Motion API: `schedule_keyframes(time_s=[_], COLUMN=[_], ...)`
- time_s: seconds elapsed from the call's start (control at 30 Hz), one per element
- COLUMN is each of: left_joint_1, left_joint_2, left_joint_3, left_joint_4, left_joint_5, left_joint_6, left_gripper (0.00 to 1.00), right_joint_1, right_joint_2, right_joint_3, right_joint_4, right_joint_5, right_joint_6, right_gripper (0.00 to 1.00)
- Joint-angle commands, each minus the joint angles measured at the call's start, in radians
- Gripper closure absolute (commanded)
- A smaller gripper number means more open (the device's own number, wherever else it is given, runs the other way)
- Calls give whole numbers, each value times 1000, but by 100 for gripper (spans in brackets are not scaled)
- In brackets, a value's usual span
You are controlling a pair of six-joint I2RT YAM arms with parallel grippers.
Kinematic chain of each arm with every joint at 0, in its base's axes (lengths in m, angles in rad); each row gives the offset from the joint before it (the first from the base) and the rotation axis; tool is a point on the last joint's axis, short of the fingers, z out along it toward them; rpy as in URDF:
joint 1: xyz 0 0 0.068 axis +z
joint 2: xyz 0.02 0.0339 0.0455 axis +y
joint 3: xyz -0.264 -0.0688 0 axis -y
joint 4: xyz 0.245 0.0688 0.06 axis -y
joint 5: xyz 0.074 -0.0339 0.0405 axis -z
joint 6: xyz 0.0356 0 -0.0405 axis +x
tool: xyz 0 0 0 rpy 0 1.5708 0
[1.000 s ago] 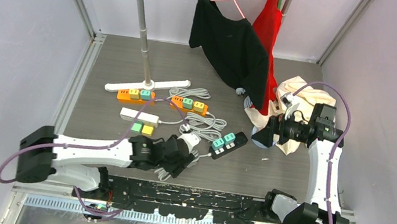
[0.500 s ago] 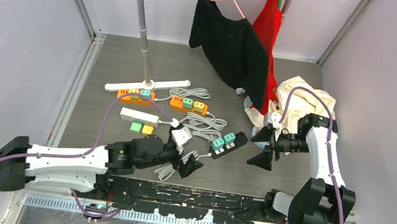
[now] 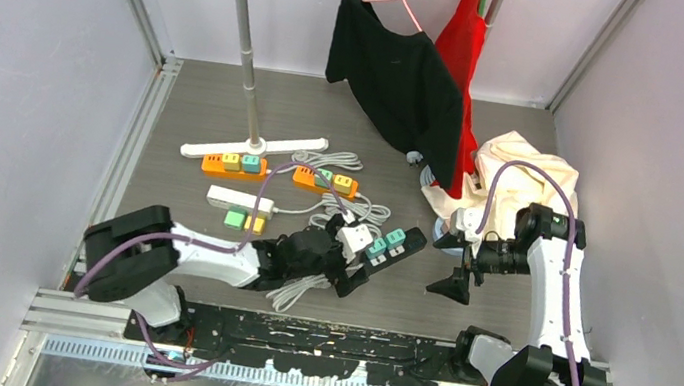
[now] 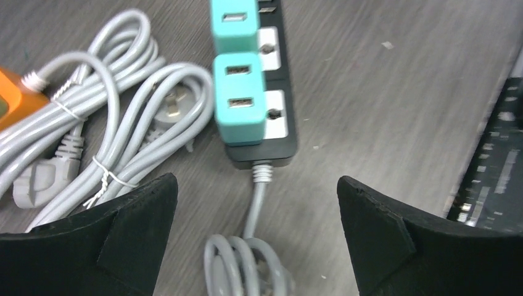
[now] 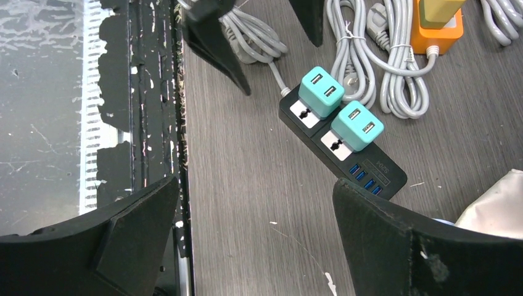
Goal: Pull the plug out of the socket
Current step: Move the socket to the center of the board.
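Teal plugs (image 4: 239, 98) in black power strip (image 4: 262, 154), grey cables (image 4: 142, 157) crowded alongside; left fingers (image 4: 135, 234) and right fingers (image 5: 382, 240) apart.

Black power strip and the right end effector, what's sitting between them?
Nothing: only bare table lies between the right end effector and the black power strip. The right wrist view shows it.

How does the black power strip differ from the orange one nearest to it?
The black power strip carries two teal plugs; the orange strip carries a teal plug and a yellow plug. The black one lies diagonally, the orange one nearly crosswise. Both lie on the table with grey cords.
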Motion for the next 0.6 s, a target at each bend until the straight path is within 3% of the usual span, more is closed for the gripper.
schedule_keyframes(time_s=[0.0, 0.37, 0.57], left_joint_1=[36, 33, -21], left_joint_2=[90, 236, 306], left_joint_3=[63, 139, 204], left_joint_4=[142, 113, 109], left_joint_5=[52, 17, -153], left_joint_6=[-5, -159, -113], left_gripper=[0, 11, 17], right_joint_1=[5, 9, 11], right_joint_2=[-13, -22, -24], right_joint_3=[3, -2, -4], right_joint_4=[-26, -29, -27], right_joint_5=[-2, -1, -2], right_joint_6=[-10, -19, -21], right_gripper=[0, 0, 0])
